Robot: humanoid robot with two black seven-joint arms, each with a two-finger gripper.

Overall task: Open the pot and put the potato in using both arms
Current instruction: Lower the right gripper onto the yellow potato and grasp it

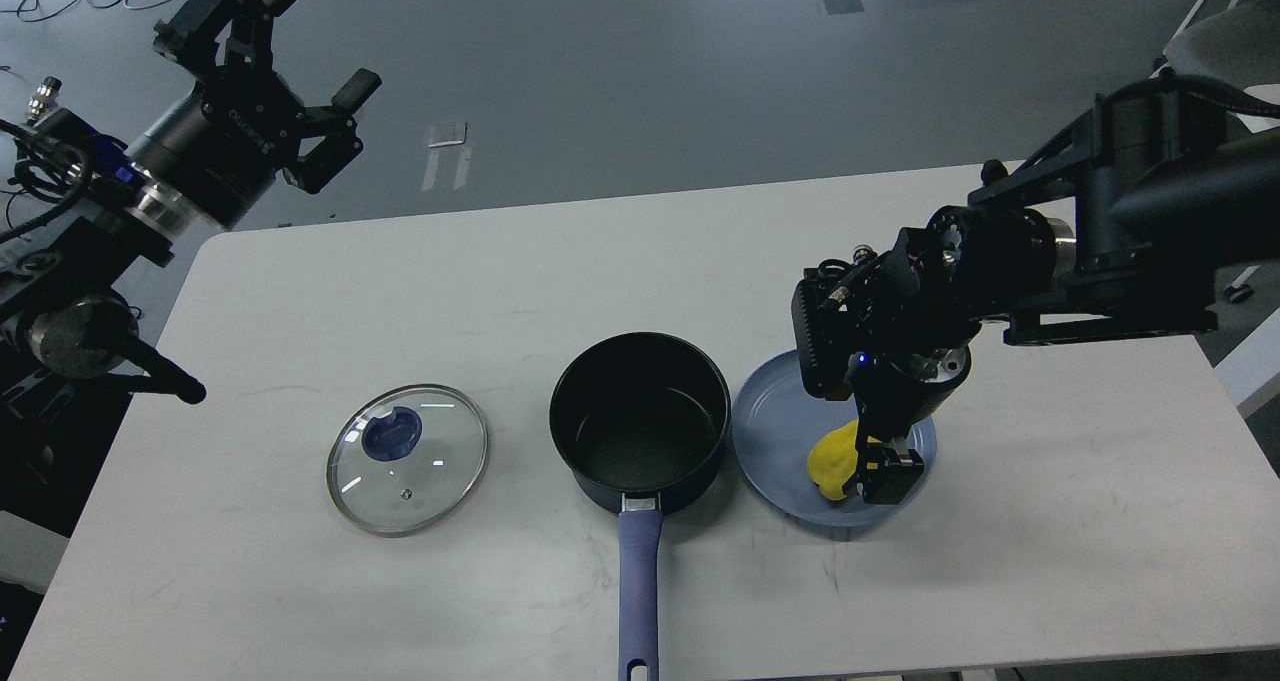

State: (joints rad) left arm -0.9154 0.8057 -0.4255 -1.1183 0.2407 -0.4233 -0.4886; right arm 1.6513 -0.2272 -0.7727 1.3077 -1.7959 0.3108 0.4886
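Saucepan [640, 426] uncovered; glass lid [407, 459] flat on table [300, 281]. Right gripper [868, 466] on potato [835, 464] in blue plate [775, 441], closure unclear. Left gripper [300, 71] raised, spread, empty.

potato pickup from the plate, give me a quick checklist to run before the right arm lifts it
1. Lid off the pot: ok, it lies flat on the table to the pot's left.
2. Pot mouth free: ok, the black inside shows nothing in it.
3. Potato within the right gripper: ok, the fingers are down at it in the blue plate.
4. Firm grip on the potato: cannot tell, the contact is hidden behind the dark fingers.
5. Left gripper out of the way: ok, open and raised beyond the table's far left corner.
6. Pot handle off the path from plate to pot: ok, it points toward the near edge.
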